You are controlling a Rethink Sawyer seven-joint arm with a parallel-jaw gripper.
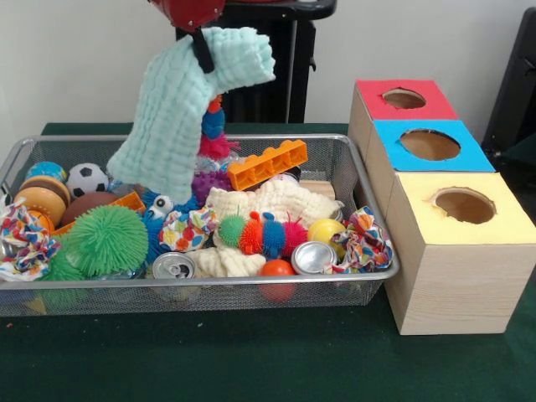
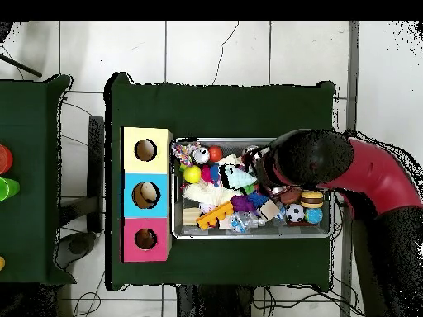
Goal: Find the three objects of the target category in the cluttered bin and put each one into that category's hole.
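The gripper [image 1: 201, 50] hangs above the wire bin [image 1: 368, 197] with its black jaws clenched on a pale mint cloth [image 1: 180, 117], which is lifted clear and drapes down toward the clutter at about 7 o'clock from the jaws. Directly under the cloth lies a purple spiky toy [image 1: 209, 182], and beside the cloth an orange toothed block [image 1: 268, 164], the block between 2 and 3 o'clock from the cloth's lower edge. A cream cloth [image 1: 276, 201] rests mid-bin, with a rainbow caterpillar toy [image 1: 261, 234] just in front of it and a green spiky ball [image 1: 106, 240] at the bin's 9 o'clock side. At 3 o'clock from the bin stand three boxes touching in a row: red box [image 1: 402, 100], blue box [image 1: 429, 144], yellow box [image 1: 465, 209], each with a round hole on top.
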